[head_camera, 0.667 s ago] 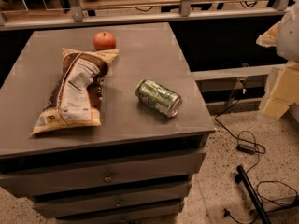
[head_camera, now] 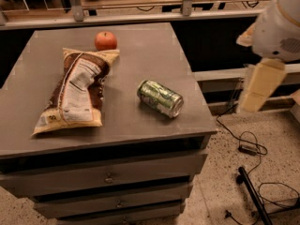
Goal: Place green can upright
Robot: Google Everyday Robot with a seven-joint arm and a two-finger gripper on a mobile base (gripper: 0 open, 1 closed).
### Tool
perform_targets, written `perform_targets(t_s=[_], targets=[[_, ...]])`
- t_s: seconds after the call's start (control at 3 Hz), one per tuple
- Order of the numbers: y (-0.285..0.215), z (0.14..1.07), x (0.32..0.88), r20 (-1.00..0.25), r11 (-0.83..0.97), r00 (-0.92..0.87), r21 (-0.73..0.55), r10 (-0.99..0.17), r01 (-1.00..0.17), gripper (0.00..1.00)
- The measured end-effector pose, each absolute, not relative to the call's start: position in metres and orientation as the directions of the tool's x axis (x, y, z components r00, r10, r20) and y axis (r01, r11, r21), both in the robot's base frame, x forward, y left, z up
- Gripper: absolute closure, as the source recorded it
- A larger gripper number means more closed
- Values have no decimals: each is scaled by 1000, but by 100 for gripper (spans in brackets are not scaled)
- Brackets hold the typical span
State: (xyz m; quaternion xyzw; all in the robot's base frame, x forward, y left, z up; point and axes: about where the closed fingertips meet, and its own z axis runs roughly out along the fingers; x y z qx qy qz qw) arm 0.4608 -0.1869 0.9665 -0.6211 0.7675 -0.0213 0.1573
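Note:
The green can lies on its side on the grey cabinet top, right of the middle, with its silver end pointing to the front right. My gripper hangs at the right of the view, off the cabinet's right edge and well apart from the can. It holds nothing that I can see. The white arm rises above it.
A brown and cream chip bag lies flat on the left half of the top. A red apple sits at the back, behind the bag. Cables and a black bar lie on the floor to the right.
My arm and gripper have moved in from the right edge of the view toward the cabinet. The can, bag and apple have not moved.

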Motion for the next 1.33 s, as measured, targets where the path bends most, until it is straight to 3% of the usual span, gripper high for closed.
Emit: perform_targets(t_s=[0.33,0.67,1.33], targets=[[-92,943,505,-261,101,-57,-156,-964,-983,0],[-32,933,526,-294,46,-11,-110,-956,-993,0],[-23,930,530,-295,43,-8,-112,-956,-993,0]])
